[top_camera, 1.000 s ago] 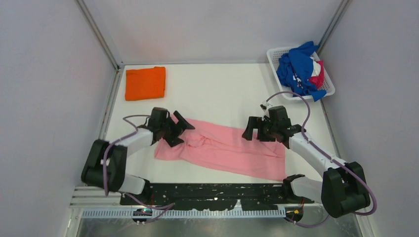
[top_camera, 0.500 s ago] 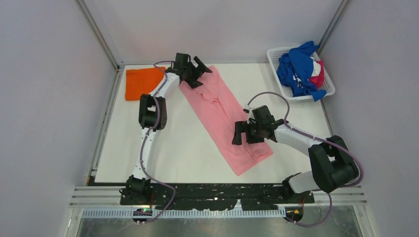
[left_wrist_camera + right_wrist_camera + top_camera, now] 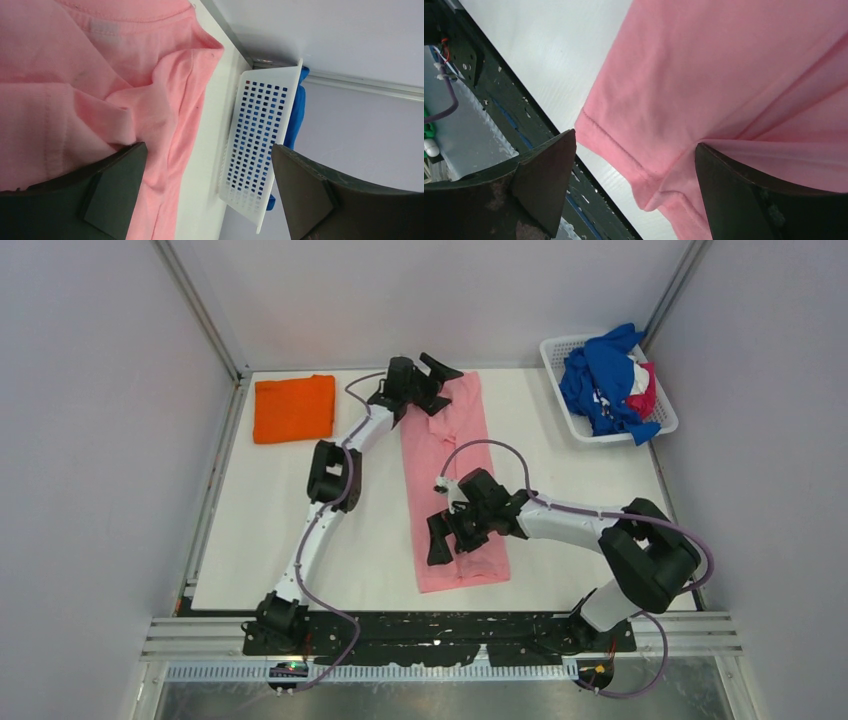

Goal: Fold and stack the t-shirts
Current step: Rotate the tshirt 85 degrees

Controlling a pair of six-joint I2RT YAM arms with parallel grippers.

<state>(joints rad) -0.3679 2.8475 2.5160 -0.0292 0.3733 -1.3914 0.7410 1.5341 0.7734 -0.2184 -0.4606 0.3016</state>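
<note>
Down the middle of the desk [image 3: 280, 520], the pink t-shirt [image 3: 425, 440] is laid out as one long narrow strip, collar at the far end and hem at the near end. It is mostly flat, with bunching near the collar.

At the pink strip's collar end, the left fingers [image 3: 115, 190] are spread fully wide. Cloth is seen under one finger and nothing is pinched.

At the hem end, the right fingers [image 3: 544, 185] are spread equally wide over a hem corner, with nothing gripped.

Left of the collar end, well apart, an orange t-shirt [image 3: 294, 408] is folded into a square.

Right of the collar end, a white slatted basket [image 3: 560, 350] is set in the corner. A blue t-shirt [image 3: 590, 380], a magenta t-shirt [image 3: 645, 395] and a white t-shirt [image 3: 637, 370] are heaped in it, unfolded.
</note>
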